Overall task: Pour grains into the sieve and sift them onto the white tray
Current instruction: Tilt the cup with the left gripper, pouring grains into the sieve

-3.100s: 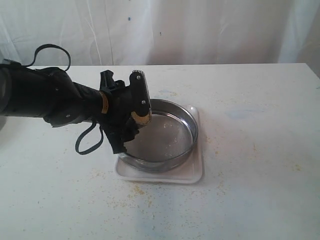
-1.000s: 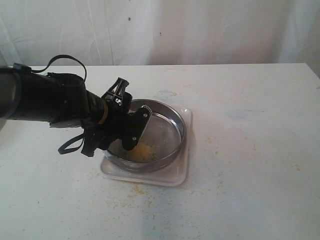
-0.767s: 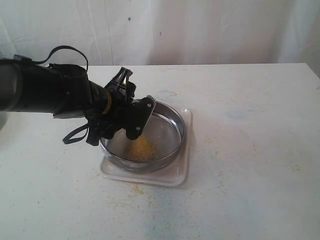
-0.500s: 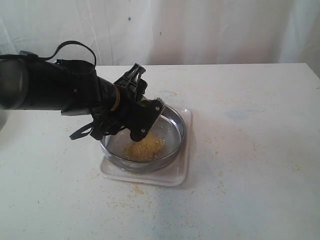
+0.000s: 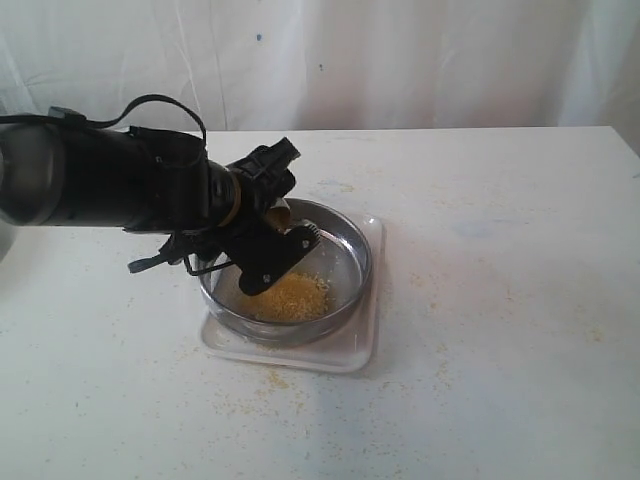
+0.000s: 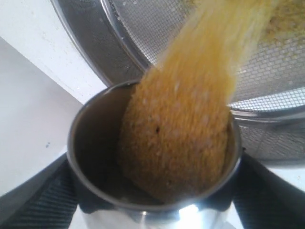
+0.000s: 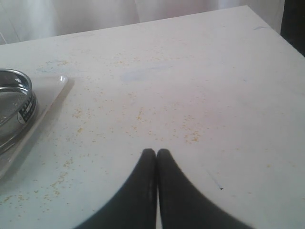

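Tipping the small steel cup point(image 6: 95, 143) clamped in my L gripper point(image 5: 265, 255), I'm risking fine golden grains point(image 5: 290, 297) overshooting the wide steel-mesh sieve point(image 5: 357, 250)'s rim; R gripper point(image 7: 156, 157)'s idling closed, empty.

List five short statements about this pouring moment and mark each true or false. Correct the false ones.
1. The left gripper holds a steel cup tipped over the sieve. True.
2. Grains are streaming out of the steel cup. True.
3. The sieve stands on the bare table, beside the white tray. False: it sits on the white tray.
4. The right gripper has its jaws spread around the sieve's rim. False: its jaws are closed together with nothing between them, above the table and apart from the sieve.
5. The sieve's mesh holds nothing so far. False: a yellow heap of grains already lies on it.
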Robot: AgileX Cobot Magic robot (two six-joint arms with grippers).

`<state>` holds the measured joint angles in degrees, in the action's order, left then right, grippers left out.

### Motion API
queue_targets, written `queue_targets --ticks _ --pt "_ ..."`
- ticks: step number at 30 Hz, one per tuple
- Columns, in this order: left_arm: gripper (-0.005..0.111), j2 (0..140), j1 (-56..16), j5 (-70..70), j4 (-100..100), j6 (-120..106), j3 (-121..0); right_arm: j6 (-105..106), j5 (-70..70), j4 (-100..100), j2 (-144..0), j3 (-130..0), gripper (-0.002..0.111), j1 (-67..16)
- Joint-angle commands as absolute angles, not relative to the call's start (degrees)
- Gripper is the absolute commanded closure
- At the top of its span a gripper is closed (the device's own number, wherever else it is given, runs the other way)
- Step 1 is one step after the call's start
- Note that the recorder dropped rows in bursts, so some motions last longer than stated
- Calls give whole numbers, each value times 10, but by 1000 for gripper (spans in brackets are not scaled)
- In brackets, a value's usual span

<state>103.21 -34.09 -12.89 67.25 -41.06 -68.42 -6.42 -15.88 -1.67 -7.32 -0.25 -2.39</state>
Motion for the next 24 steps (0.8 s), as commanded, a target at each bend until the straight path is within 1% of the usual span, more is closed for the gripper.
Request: queue_targets --ticks 1,11,24 --pt "107 1028 -355 -151 724 -425 -688 -63 -158 -18 -75 0 108 -22" --pt "107 1028 -374 -191 826 -424 -688 -63 -158 -18 -75 0 108 -22" --pt "107 1028 -384 -213 893 -423 -687 -63 -158 -18 -75 0 108 -22"
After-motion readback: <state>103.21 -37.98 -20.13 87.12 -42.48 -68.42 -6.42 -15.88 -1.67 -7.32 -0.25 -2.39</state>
